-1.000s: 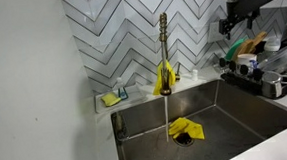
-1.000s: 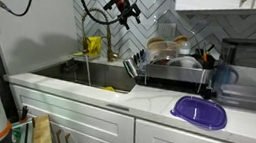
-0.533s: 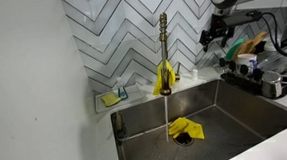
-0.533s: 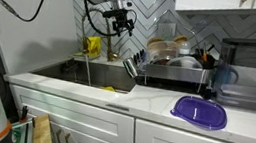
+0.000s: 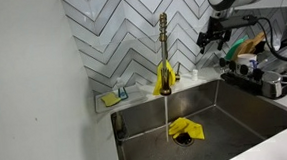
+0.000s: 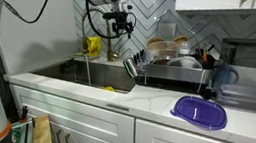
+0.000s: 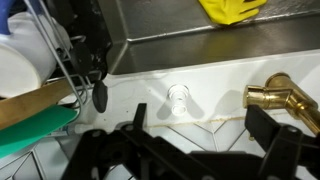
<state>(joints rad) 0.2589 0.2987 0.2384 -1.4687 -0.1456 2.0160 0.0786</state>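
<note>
My gripper hangs open in the air above the counter behind the sink, between the gold faucet and the dish rack. Nothing is between its fingers. In an exterior view the gripper sits just left of the dish rack. In the wrist view the gripper frames white counter, with a clear knob just ahead and the brass faucet near the right finger. A yellow cloth hangs on the faucet. A yellow glove lies on the sink drain.
Water runs from the faucet into the steel sink. A sponge holder sits at the sink's back corner. The dish rack is full of dishes and utensils. A purple plate lies on the counter.
Over the last second the gripper came down and moved from above the dish rack toward the faucet. In the last half second it moved a little further. Its jaws stayed open.
</note>
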